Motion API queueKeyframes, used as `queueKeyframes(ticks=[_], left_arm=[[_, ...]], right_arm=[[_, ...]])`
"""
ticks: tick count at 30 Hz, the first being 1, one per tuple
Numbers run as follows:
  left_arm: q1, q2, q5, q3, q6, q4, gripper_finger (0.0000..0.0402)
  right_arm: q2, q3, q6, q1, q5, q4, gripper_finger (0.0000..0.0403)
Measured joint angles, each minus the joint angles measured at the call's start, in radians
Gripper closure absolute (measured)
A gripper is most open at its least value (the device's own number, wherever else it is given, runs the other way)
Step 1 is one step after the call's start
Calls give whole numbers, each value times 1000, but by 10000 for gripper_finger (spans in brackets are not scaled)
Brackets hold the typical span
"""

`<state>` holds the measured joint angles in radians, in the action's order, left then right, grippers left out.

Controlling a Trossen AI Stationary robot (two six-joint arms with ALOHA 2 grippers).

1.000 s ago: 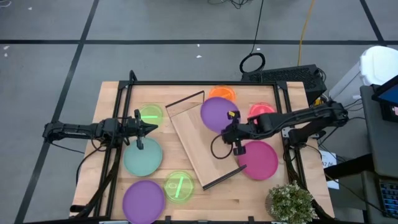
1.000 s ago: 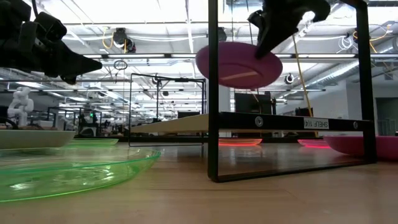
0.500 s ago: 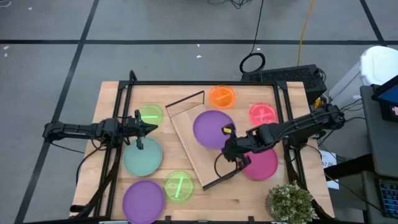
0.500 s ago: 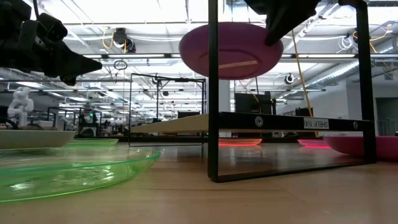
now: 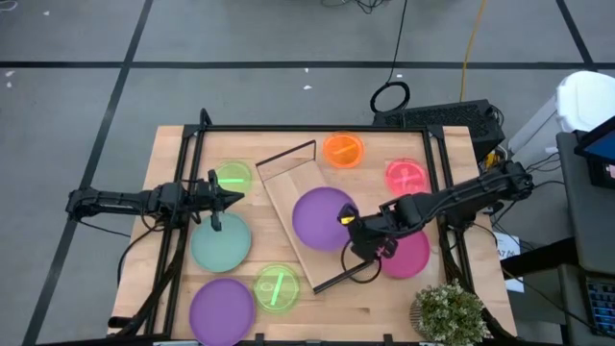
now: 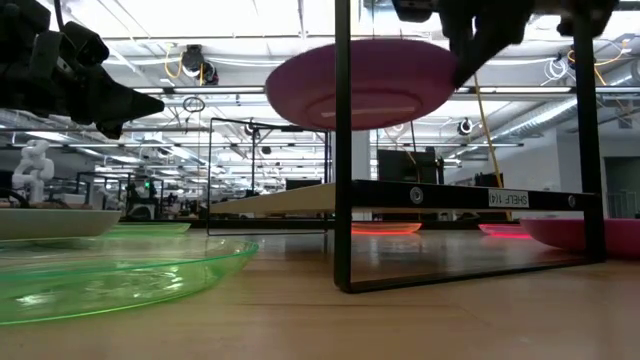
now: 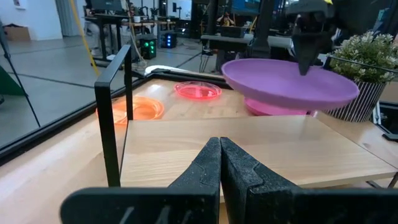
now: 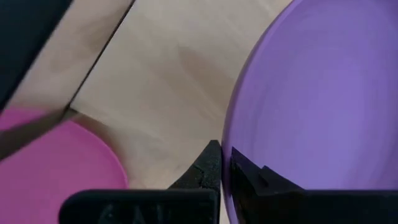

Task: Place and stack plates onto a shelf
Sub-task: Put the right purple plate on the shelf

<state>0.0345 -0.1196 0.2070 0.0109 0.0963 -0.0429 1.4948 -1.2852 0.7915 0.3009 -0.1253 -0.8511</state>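
My right gripper (image 5: 354, 224) is shut on a large purple plate (image 5: 324, 218) held in the air over the middle of the shelf (image 5: 286, 188), a light wooden board with black wire end frames. The plate also shows in the low view (image 6: 360, 85) and the left wrist view (image 7: 286, 84). My left gripper (image 5: 231, 199) is shut and empty, above the table left of the shelf, between a green divided plate (image 5: 232, 177) and a teal plate (image 5: 221, 240). My right gripper pinches the purple plate's rim (image 8: 229, 140) between its two fingers, on the side toward the table's right edge. The fingers come from above, pointing down. The plate is lifted clear above the shelf board, nearly level.
A magenta plate (image 5: 405, 252) lies right of the shelf, with pink (image 5: 405, 176) and orange (image 5: 343, 149) divided plates at the far side. A second green plate (image 5: 277, 286) and a second purple plate (image 5: 222, 309) lie near the front. A potted plant (image 5: 450, 312) stands at the front right corner.
My right gripper has carried the purple plate from over the shelf's far end toward the table's near edge and a little left, to over the shelf's middle. The plate stays lifted and about level.
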Motion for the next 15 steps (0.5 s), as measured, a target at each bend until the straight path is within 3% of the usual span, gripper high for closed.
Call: queueKeyframes(ticks=[5,9,15], left_arm=[[0,0,0,0,0,1,400],[0,0,0,0,0,2,400],[-1,0,1,0,-1,2,400]], right_arm=[[0,73,103,0,4,61,403],[0,122,209,0,94,76,403],[-2,187,275,0,138,104,403]])
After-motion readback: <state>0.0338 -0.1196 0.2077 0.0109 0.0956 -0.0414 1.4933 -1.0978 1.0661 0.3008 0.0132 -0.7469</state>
